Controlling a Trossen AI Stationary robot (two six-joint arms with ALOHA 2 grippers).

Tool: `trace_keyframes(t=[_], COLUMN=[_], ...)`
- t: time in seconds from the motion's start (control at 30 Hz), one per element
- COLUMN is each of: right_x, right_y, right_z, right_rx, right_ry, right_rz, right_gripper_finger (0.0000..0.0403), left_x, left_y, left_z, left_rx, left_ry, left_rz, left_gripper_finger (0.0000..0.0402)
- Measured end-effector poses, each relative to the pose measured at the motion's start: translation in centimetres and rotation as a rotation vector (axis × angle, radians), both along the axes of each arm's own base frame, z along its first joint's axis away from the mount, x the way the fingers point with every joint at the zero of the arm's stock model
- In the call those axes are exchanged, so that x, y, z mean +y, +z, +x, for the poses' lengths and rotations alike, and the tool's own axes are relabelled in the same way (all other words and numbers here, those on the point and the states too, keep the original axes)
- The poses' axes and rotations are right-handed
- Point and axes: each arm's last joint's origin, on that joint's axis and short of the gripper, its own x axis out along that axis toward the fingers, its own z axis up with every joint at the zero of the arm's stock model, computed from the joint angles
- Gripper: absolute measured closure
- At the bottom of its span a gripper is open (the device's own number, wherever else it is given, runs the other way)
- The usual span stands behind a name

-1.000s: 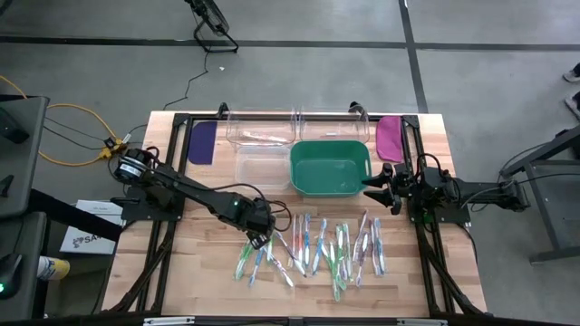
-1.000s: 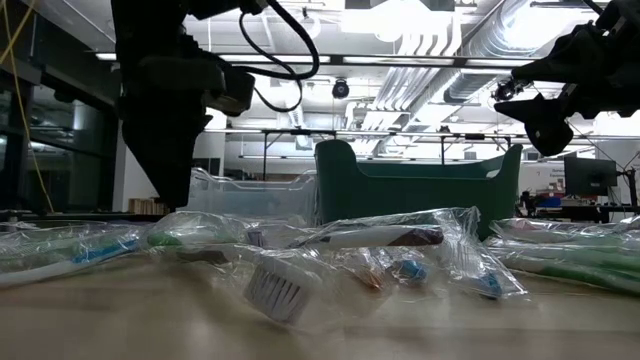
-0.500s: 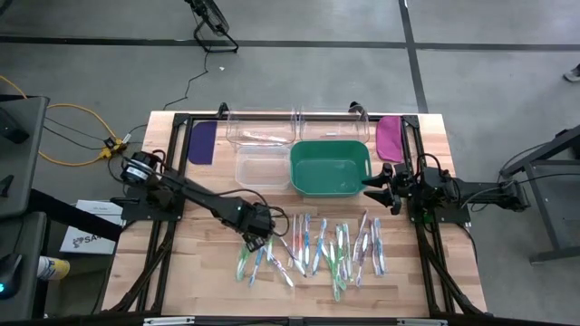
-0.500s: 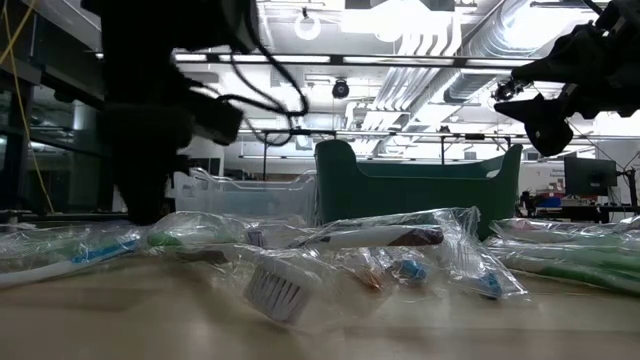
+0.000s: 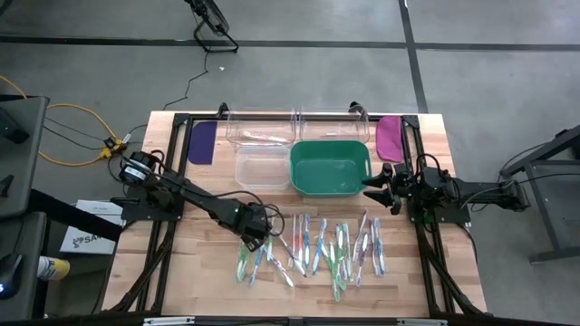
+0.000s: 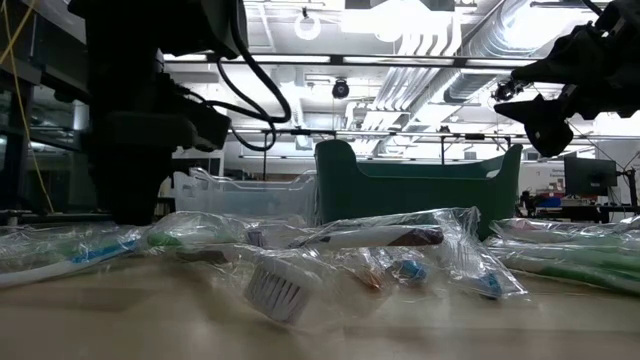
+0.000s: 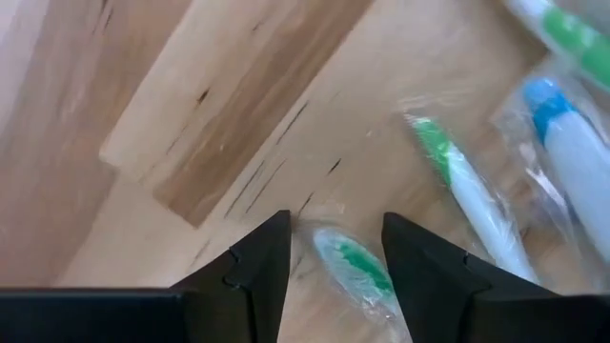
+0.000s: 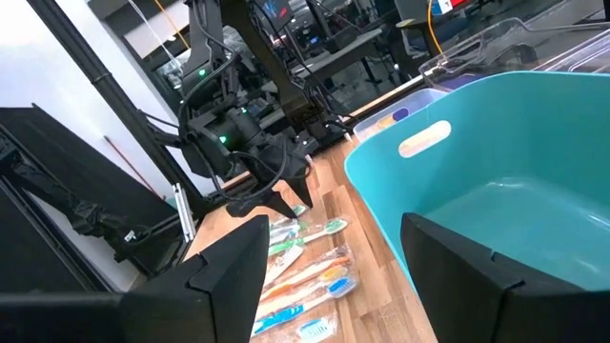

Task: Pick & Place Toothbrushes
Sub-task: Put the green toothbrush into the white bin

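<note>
A: From above, which step is this?

B: The approach to a pick, I'd judge. The left gripper (image 5: 256,237) is low over the near-left end of the row of thin plastic-wrapped toothbrushes (image 5: 317,249), which lie on the wooden worktop (image 5: 195,272) on the near side of the green plastic bin (image 5: 330,167). The bin looks empty. The right gripper (image 5: 381,179) waits just beside the bin's right wall.

A: And at table height?

B: The wrapped toothbrushes (image 6: 330,250) fill the foreground in front of the green bin (image 6: 415,195). The left arm is only a dark mass on the left, so its fingers can't be read there. The right gripper (image 6: 535,105) hangs above the bin's right end.

A: The left wrist camera?

B: Its dark fingers (image 7: 262,262) stand apart, holding nothing, straddling the green-and-white wrapped toothbrush end (image 7: 357,272) on the worktop. The next move, I'd say, is to settle lower and close on that brush, then carry it to the bin. The crinkled wrapper may make the hold slippery.

A: And the right wrist camera?

B: Its fingers (image 8: 229,262) are spread wide and empty beside the bin (image 8: 496,205). The left gripper (image 8: 276,191) shows beyond, over the brushes (image 8: 305,262).

A: What stays unclear?

B: Whether the fingertips touch the wrapper; the brush runs out of view between them.
</note>
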Motion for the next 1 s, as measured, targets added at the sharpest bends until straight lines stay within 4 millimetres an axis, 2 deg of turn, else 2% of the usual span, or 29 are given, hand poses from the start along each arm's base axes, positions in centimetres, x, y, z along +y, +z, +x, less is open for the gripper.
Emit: trace_keyframes(t=[0.33,0.7,1.0], right_x=[0.0,0.0,0.0], right_y=[0.0,0.0,0.0], right_z=[0.0,0.0,0.0], right_rx=[0.0,-0.001,-0.002], right_ry=[0.0,-0.001,-0.001], right_rz=[0.0,0.0,0.0], right_gripper_finger=[0.017,0.017,0.017], left_x=[-0.8,-3.0,-3.8], left_y=[0.0,-0.1,-0.1], left_z=[-0.3,-1.3,-1.7], left_rx=[-0.014,-0.024,-0.012], left_ry=[0.108,0.269,0.281], left_rz=[-0.001,-0.043,-0.072], left_gripper_finger=[0.0238,0.0238,0.0238])
